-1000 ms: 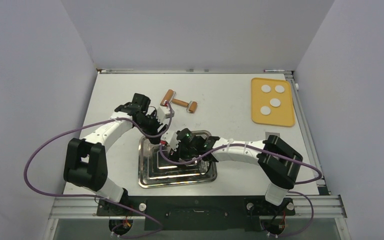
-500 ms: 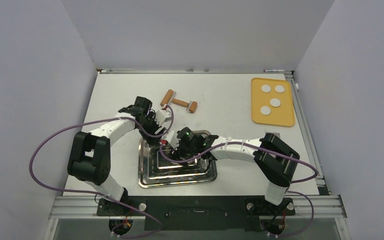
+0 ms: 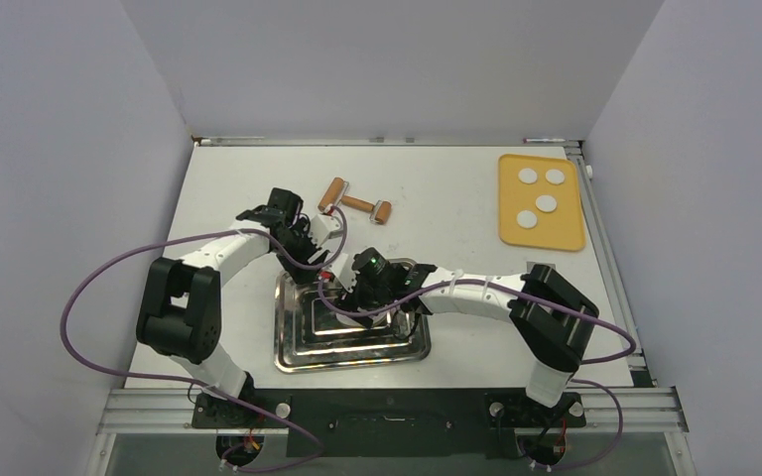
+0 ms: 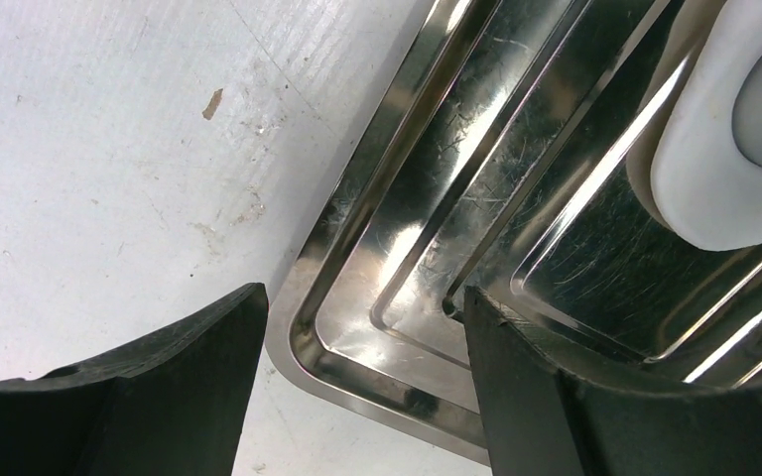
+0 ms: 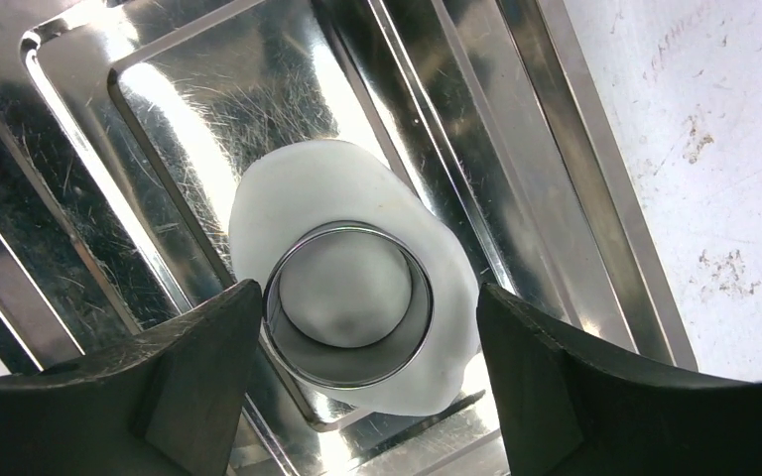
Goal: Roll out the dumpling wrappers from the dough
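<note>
On the white table the left gripper has eased in, jaws wide astride the steel tray's corner, likely to brace it, while the right gripper, also wide, brackets the ring cutter on the dough sheet; four dumpling wrappers lie on the yellow board

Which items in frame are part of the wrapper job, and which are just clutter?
Job: dough sheet, ring cutter on it with the right tool straddling it, steel tray, wooden roller, four wrappers on the yellow tray.
Lying about: only a brown fleck on the table.
</note>
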